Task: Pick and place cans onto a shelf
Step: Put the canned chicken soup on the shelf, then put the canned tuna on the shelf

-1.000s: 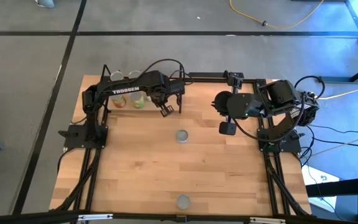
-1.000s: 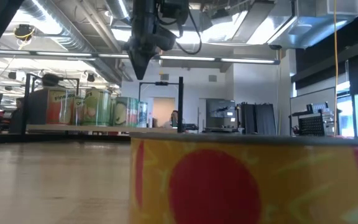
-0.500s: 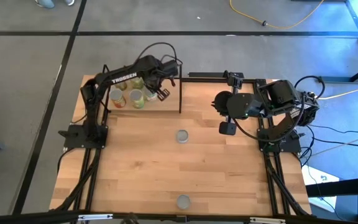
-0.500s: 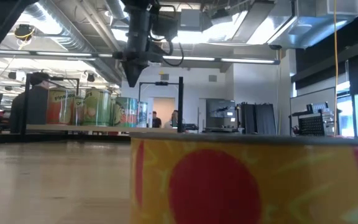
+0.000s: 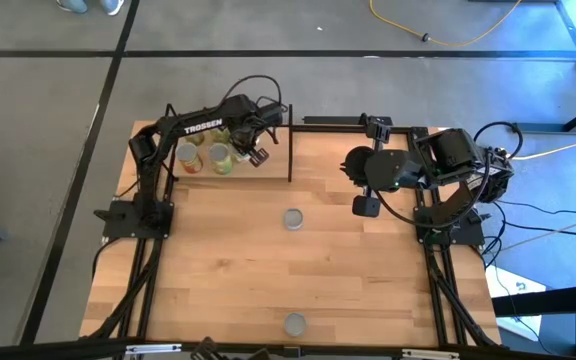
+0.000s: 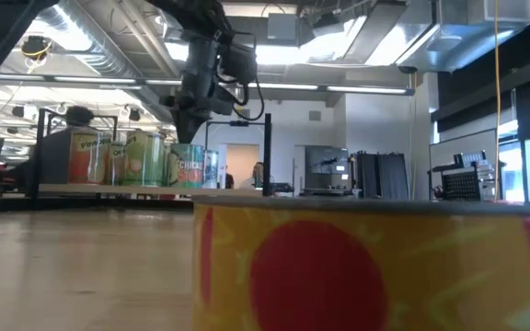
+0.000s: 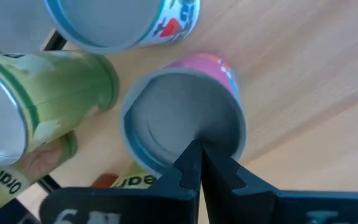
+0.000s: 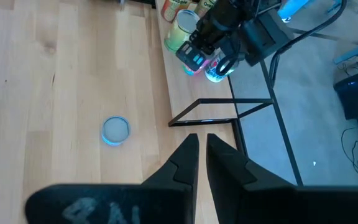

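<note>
High view puts the left gripper [image 5: 258, 155] over the shelf [image 5: 289, 150] at about eleven o'clock on the table, above a pink-sided can [image 7: 185, 127] standing beside the other shelved cans [image 5: 204, 157]; its fingers look pressed together over the lid and grasp nothing, so this placement is still being adjusted. Two cans remain on the tabletop — one at the centre [image 5: 293, 219], one at six o'clock by the near edge [image 5: 294, 323] — but the next move calls for nudging the shelved can into place with the shut fingers. Right gripper [image 8: 198, 158], its fingers nearly closed and empty, waits between one and two o'clock.
</note>
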### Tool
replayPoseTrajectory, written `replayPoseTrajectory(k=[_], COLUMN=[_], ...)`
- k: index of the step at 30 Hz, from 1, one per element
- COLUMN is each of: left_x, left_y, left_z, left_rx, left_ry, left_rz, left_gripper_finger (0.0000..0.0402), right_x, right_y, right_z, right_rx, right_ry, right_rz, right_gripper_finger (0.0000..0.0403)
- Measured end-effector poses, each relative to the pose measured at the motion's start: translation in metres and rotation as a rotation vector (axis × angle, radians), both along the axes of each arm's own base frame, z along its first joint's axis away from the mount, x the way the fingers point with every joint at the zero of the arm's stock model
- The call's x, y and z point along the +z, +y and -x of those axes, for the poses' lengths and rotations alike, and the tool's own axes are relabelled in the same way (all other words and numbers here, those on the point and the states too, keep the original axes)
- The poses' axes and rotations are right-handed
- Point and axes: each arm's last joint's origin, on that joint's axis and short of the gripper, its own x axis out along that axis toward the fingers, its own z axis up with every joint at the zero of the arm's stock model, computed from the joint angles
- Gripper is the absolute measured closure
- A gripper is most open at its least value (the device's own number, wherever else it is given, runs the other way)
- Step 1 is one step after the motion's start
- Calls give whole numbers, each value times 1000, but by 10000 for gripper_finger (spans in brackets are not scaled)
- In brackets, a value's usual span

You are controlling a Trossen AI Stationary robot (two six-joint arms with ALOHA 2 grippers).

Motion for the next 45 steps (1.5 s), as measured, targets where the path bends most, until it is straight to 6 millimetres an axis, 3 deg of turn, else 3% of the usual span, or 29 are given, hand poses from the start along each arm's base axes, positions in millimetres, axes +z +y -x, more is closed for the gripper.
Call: replayPoseTrajectory(k=[18, 33, 39, 45], left_x=[2, 23, 56, 96], left_y=[-5, -2, -17, -62], left_z=[-3, -6, -11, -22], left_rx=[-34, -59, -111, -352], left_ry=[-80, -109, -135, -180], left_rz=[94, 41, 26, 62], left_gripper_finger=[401, 401, 401, 401], right_x=[0, 0, 0, -2], right_y=[0, 0, 0, -2], right_z=[0, 0, 0, -1], right_rx=[-1, -2, -1, 71], right_ry=[0, -1, 0, 28], right_rz=[1, -1, 0, -121], right_gripper_finger=[368, 368, 368, 368])
